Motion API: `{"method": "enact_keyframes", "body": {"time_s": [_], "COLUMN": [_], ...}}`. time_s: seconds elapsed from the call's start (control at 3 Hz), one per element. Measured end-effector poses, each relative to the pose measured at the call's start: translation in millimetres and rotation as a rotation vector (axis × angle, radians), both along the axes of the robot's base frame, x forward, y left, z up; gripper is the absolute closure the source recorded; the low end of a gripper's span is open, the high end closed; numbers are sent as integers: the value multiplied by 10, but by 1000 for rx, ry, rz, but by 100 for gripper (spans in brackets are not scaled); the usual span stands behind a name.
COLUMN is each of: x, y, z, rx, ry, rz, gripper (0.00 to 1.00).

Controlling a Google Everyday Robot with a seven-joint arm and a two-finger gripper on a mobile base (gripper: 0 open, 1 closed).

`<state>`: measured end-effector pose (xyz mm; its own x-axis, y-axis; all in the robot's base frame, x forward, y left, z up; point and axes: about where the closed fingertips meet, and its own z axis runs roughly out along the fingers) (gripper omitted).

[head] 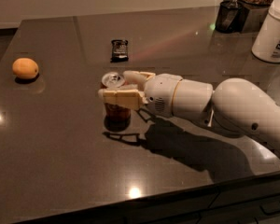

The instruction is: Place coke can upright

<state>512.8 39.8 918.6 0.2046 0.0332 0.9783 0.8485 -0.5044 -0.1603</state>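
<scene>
The coke can [116,112] is red with a silver top and leans toward the front on the dark table [60,143], left of centre. My gripper [114,86] reaches in from the right and is opening around the can's upper half. One finger [121,97] crosses the can's front, and the other finger [136,75] lies behind it. The can's base rests on the table, and the near finger hides its middle.
A small dark snack bar [119,49] lies just behind the can. An orange fruit [25,68] sits at far left. A white tub [274,31], a dark holder [228,15] and a jar stand at back right. The table's front edge runs close below my arm.
</scene>
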Motion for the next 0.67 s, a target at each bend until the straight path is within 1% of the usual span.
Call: {"method": "enact_keyframes", "body": {"time_s": [0.33,0.67], "x": [-4,-4], "y": [11,11], "z": [3,3], "rx": [2,2], "ry": [3,3], "rz": [1,1], "gripper": [0,0]}}
